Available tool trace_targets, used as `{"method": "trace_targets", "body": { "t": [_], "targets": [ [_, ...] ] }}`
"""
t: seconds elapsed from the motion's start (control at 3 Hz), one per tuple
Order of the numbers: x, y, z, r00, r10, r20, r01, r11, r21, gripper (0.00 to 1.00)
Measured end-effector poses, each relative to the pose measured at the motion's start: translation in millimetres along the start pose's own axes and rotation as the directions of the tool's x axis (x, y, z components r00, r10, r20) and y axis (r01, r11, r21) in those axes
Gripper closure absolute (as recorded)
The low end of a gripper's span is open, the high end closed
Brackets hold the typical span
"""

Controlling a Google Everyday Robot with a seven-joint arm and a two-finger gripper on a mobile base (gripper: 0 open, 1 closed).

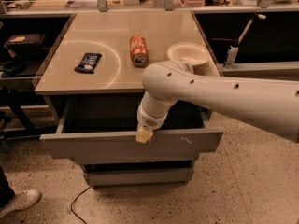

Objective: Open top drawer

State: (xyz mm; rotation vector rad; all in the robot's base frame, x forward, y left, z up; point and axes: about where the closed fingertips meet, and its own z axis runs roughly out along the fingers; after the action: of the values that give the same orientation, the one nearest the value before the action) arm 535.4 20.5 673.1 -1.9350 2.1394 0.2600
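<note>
The top drawer (93, 146) is a wide grey drawer under the tan counter, pulled well out, with pale scratch marks (186, 139) right of centre on its flat front. Its dark interior (100, 113) shows behind the front panel. My gripper (144, 134) hangs from the white arm (219, 94) and rests at the top edge of the drawer front, near its middle. A narrower grey drawer (138, 175) sits shut below it.
On the counter (154, 73) lie a dark snack packet (88, 62), an orange can on its side (138, 50) and a white bowl (188, 53). A shoe (21, 202) and a cable (77, 204) are on the speckled floor at the left.
</note>
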Motion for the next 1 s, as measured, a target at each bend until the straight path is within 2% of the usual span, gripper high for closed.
{"method": "trace_targets", "body": {
  "t": [0.33,0.67,1.0],
  "targets": [
    [7,27,-3,0.999,0.018,-0.035,-0.019,0.9997,-0.014,0.35],
    [20,73,-18,0.993,0.082,-0.084,-0.083,0.9965,-0.012,0.11],
    [32,115,-34,0.982,0.147,-0.120,-0.148,0.9890,0.005,0.00]
  ]
}}
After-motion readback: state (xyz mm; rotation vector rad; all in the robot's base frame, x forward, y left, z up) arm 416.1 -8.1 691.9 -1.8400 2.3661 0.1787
